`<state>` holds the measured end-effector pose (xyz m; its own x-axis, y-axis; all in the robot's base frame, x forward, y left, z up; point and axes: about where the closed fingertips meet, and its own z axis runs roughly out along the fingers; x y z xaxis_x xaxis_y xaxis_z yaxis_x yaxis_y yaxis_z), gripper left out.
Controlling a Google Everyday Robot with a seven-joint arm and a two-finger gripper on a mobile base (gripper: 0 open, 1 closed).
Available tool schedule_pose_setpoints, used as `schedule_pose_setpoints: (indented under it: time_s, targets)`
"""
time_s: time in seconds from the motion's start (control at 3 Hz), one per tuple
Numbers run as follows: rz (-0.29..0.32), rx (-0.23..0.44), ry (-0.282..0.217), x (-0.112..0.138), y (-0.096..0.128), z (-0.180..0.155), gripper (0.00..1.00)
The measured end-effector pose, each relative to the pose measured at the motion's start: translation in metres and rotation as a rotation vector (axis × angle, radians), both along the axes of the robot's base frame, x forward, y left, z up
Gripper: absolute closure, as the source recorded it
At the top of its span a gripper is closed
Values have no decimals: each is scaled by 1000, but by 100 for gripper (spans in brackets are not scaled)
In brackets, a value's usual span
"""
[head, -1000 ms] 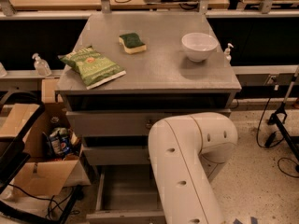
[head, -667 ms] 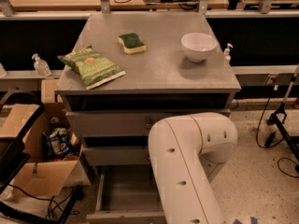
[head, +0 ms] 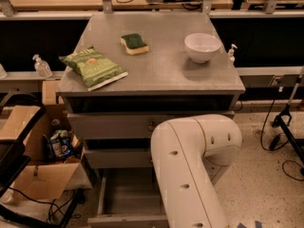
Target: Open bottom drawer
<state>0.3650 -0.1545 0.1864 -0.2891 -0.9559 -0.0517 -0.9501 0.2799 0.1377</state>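
Elbow of white arm fills lower centre, over the open grey bottom drawer. Gripper hidden behind it; I cannot tell how the jaws stand.

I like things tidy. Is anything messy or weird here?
The chip bag pokes over the table's left edge. The bottom drawer stands open. The gripper is out of sight, somewhere past the white arm.

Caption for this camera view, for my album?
Bottom drawer open below the robot arm, whose gripper is hidden from view.
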Motion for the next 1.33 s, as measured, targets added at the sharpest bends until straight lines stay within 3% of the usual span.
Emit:
schedule_pose_setpoints:
  time_s: [1.0, 1.33]
  targets:
    - [0, 0, 0, 0, 0, 0, 100]
    - [0, 0, 0, 0, 0, 0, 81]
